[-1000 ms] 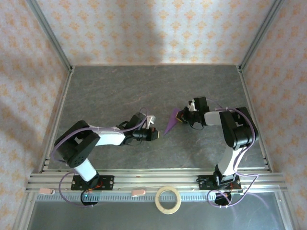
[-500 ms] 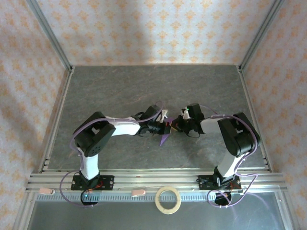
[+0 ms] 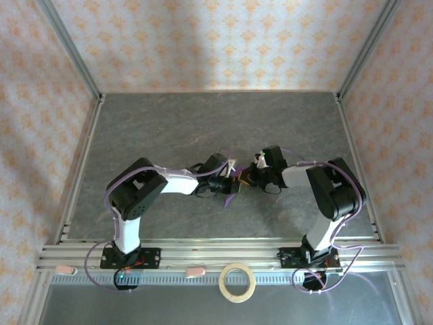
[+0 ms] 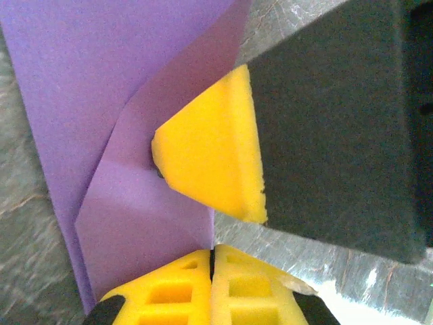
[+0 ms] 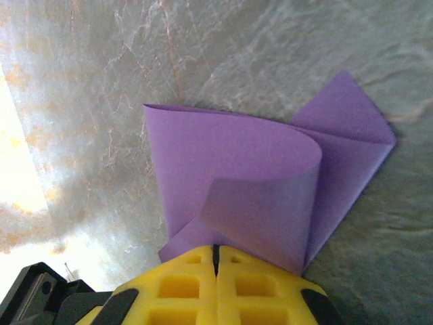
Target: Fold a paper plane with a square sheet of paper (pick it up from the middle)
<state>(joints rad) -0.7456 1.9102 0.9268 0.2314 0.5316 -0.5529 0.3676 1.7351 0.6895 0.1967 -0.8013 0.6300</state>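
The paper (image 5: 237, 176) was partly folded, its flaps creased but not yet a dart. At mid-table, the left gripper (image 4: 211, 288) and right gripper (image 5: 215, 267) each pinched it.

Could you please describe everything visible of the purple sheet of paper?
The sheet of paper is thin, purple, partly folded: sharp creases and a triangular flap in the left wrist view, one layer curling over in the right wrist view. It is mid-table between the left gripper and right gripper, both with jaws shut on it.
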